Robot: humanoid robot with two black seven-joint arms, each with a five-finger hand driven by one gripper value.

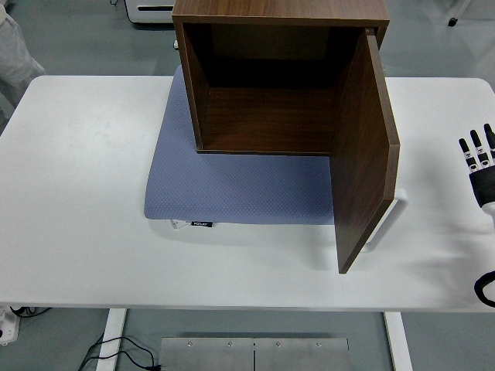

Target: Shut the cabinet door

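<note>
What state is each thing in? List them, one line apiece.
Cabinet door: wide open, swung out toward the table's near edge.
Cabinet: upright on the mat, inside empty.
Blue mat: lying flat on the white table, partly under the cabinet.
Right hand: open, fingers spread, at the right edge, clear of the door.
</note>
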